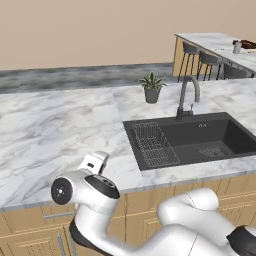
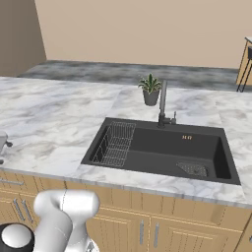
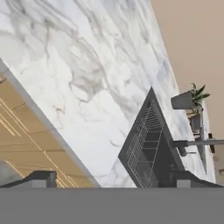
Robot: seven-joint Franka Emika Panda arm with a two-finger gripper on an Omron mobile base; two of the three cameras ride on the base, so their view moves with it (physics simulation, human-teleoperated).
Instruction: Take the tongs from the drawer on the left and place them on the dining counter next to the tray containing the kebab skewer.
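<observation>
My gripper [image 3: 113,181] is open, its two dark fingertips [image 3: 40,178] wide apart with nothing between them. It hovers at the front edge of the marble worktop [image 3: 78,65], above the light-wood cabinet fronts. The hand [image 1: 94,163] sits left of the sink. The drawer [image 1: 35,221] with its short silver handle [image 1: 56,215] lies below the worktop edge and looks closed; the drawer [image 2: 11,183] also shows at the far left. The tongs are hidden. Far back right stands the dining counter [image 1: 215,42] with the dark tray [image 1: 248,45] on it. The kebab skewer is too small to make out.
A black sink [image 1: 210,135] holds a wire rack [image 1: 152,145], with a curved faucet [image 1: 187,97] behind it. A potted plant [image 1: 151,87] stands on the worktop. Dark stools [image 1: 207,59] line the dining counter, and a white cup [image 1: 237,47] stands beside the tray.
</observation>
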